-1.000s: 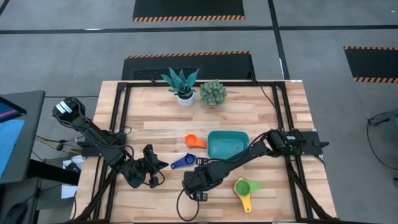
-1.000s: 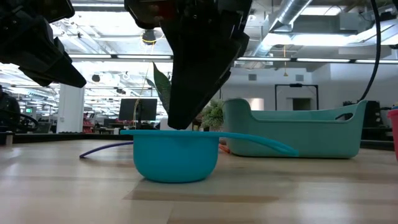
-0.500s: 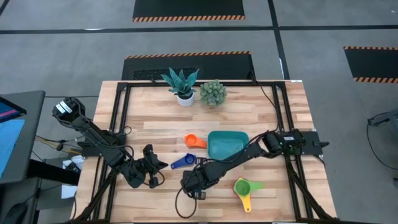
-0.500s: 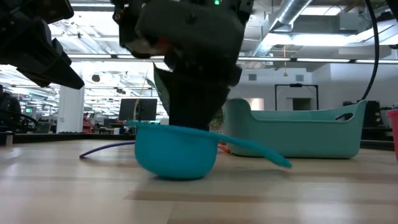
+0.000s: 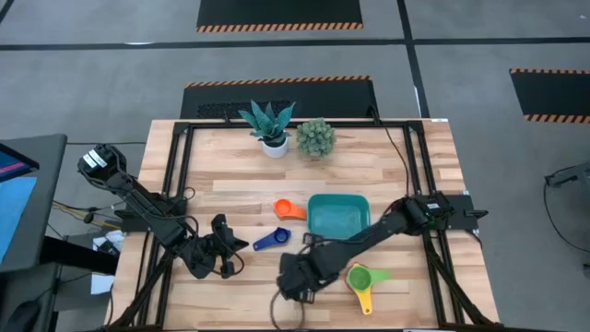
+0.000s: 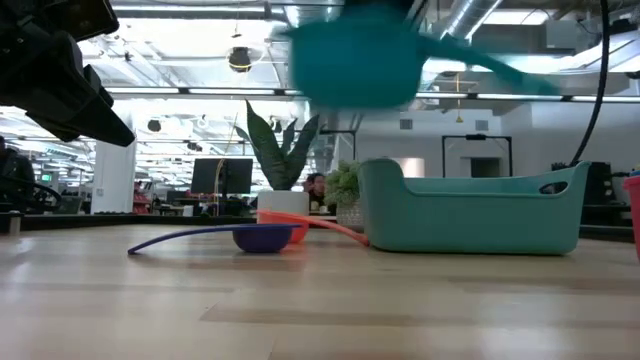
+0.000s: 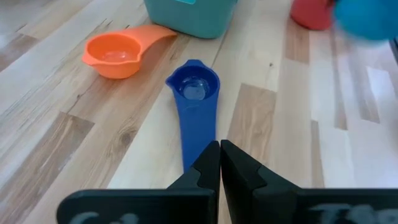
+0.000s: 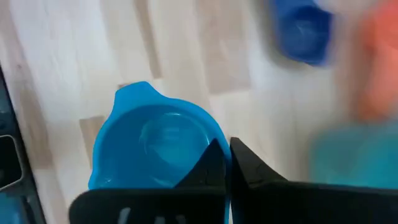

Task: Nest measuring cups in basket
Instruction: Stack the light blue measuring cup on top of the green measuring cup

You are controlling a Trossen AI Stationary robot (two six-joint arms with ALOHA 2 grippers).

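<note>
A light blue measuring cup point(image 8: 152, 149) hangs high above the table, blurred in the low view point(image 6: 355, 62), with my right gripper point(image 8: 226, 155) shut on it near the table's front point(image 5: 295, 277). The teal basket point(image 5: 337, 218) stands mid-table. An orange cup point(image 5: 288, 209) and a dark blue cup point(image 5: 270, 240) lie left of it on their bases. Green point(image 5: 359, 276) and yellow point(image 5: 366, 298) cups lie near the front. My left gripper point(image 7: 219, 152) is shut, hovering over the dark blue cup's handle point(image 7: 198, 140) and touching nothing. My right gripper pinches the light blue cup's rim point(image 8: 211, 140) at one side, one finger inside the bowl and one outside. The fingers point down from above. The cup is lifted clear of the table, mouth up, its handle point(image 6: 500, 72) sticking out toward the basket side.
Two potted plants point(image 5: 274, 124) point(image 5: 315, 138) stand at the table's far edge. A red cup point(image 7: 311, 12) shows beside the basket. Black frame rails point(image 5: 175, 184) run along both sides of the table. Bare wood lies between the cups and the front edge.
My right gripper has shut on the light blue cup's rim and risen. The cup first tipped on the table, then came up clear of it. The dark blue and orange cups behind it now show in the low view.
</note>
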